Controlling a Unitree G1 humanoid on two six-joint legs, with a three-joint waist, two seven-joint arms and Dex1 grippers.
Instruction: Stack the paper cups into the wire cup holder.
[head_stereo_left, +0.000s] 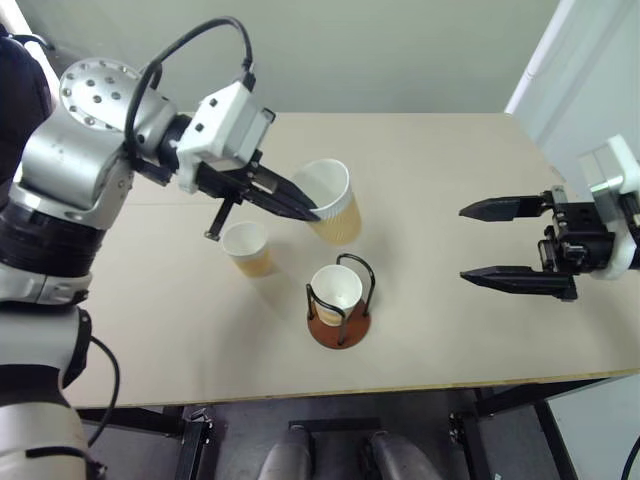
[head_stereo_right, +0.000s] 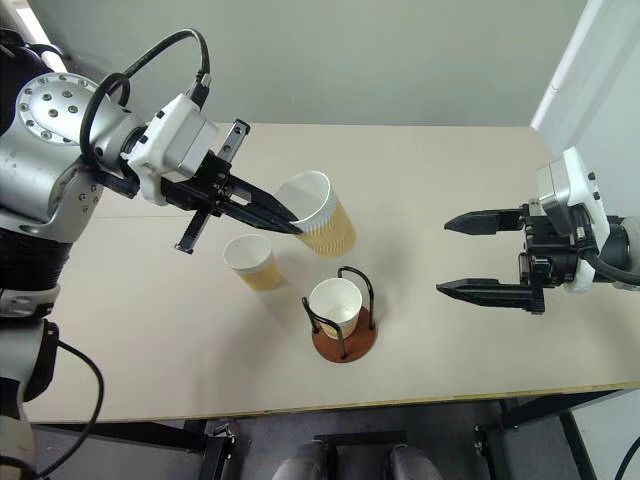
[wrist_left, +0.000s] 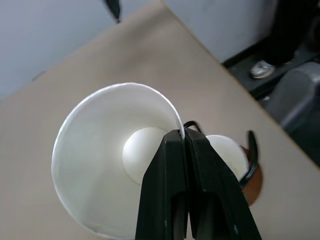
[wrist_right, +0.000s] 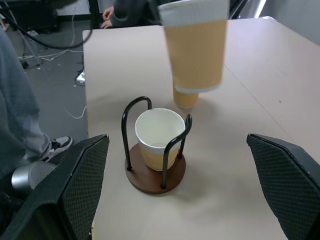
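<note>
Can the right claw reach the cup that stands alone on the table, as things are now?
Probably not directly. The right claw is open, but the wire cup holder with its cup stands between it and the lone cup, and the left claw holds a third cup just above.

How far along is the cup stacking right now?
One paper cup already sits inside the wire cup holder. The left pincer is shut on the rim of a second cup, held tilted in the air beside the holder and not yet over it. A third cup stands on the table, untouched. The right pincer hangs open and empty. Two cups remain to be stacked.
</note>
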